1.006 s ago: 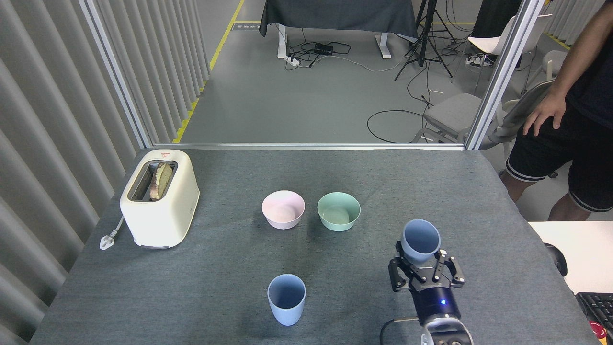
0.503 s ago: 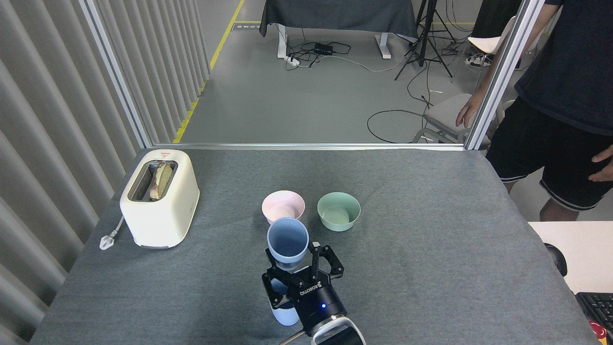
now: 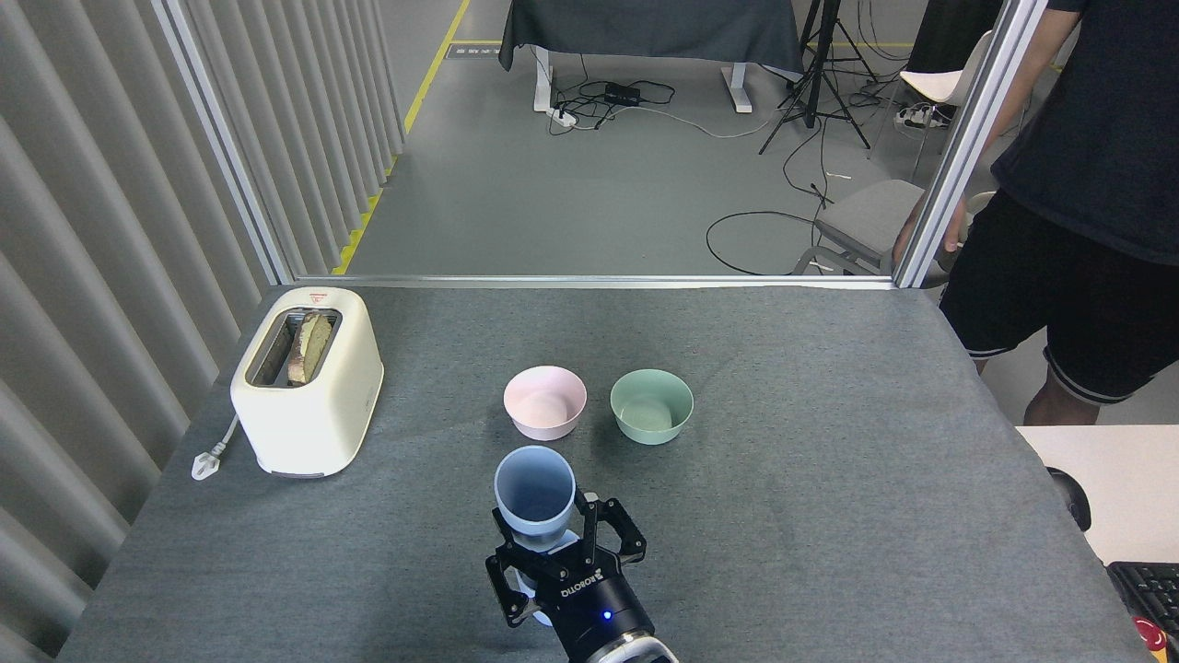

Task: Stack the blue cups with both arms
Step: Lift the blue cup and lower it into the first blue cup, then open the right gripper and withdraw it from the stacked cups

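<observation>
One blue cup (image 3: 534, 488) stands upright in my right gripper (image 3: 545, 536), whose black fingers are shut around its lower half. The arm comes in from the bottom edge and shows a small blue light. The other blue cup (image 3: 542, 619) stands on the table right under the gripper. It is almost wholly hidden, with only pale slivers showing between the fingers. I cannot tell whether the held cup's base is inside it. My left arm is out of view.
A pink bowl (image 3: 544, 401) and a mint-green bowl (image 3: 651, 405) sit just behind the cups. A cream toaster (image 3: 308, 379) with bread stands at the left. A person (image 3: 1087, 212) stands by the table's far right corner.
My right gripper carried its cup from the right side of the table leftward to above the standing cup, then moved slightly left and down. The person shifted beside the post.
</observation>
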You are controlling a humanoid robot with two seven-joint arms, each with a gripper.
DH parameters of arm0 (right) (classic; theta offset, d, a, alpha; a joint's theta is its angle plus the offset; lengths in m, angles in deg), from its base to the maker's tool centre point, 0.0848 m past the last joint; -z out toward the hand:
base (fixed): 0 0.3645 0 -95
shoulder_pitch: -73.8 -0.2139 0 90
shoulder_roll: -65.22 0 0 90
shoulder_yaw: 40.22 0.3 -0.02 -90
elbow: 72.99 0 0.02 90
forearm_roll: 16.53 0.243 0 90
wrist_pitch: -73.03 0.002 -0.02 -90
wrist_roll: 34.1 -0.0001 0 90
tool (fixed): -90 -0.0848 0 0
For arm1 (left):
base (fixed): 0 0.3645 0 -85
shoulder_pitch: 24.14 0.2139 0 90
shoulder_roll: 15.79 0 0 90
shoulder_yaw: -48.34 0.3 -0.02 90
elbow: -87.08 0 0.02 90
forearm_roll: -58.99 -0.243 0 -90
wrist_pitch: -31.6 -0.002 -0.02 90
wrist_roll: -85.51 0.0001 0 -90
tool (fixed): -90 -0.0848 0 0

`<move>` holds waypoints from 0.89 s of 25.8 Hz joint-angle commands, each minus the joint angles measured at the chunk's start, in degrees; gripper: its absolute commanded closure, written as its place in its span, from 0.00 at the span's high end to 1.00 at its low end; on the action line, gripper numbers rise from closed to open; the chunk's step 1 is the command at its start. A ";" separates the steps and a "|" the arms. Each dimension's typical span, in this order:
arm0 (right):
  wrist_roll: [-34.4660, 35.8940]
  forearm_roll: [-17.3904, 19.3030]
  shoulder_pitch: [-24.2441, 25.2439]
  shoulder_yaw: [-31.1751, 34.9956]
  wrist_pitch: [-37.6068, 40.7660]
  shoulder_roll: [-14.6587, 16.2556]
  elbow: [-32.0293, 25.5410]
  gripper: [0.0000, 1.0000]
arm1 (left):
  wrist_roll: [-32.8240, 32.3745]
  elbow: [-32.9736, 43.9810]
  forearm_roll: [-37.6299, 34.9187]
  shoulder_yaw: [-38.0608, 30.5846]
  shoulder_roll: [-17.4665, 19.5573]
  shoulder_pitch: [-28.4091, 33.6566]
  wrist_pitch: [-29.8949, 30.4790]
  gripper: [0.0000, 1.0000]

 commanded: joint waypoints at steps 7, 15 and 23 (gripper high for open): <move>-1.42 0.37 1.05 0.40 0.40 0.12 -0.39 0.69 | -0.01 0.00 0.00 0.00 0.02 -0.01 0.07 1.00; -1.16 0.37 3.34 0.31 0.48 0.12 -0.30 0.69 | -0.01 0.00 0.00 0.00 0.02 -0.01 0.07 1.00; -0.81 0.46 4.04 0.75 0.22 0.29 -0.22 0.87 | -0.01 0.00 0.00 0.00 -0.07 -0.10 0.07 1.00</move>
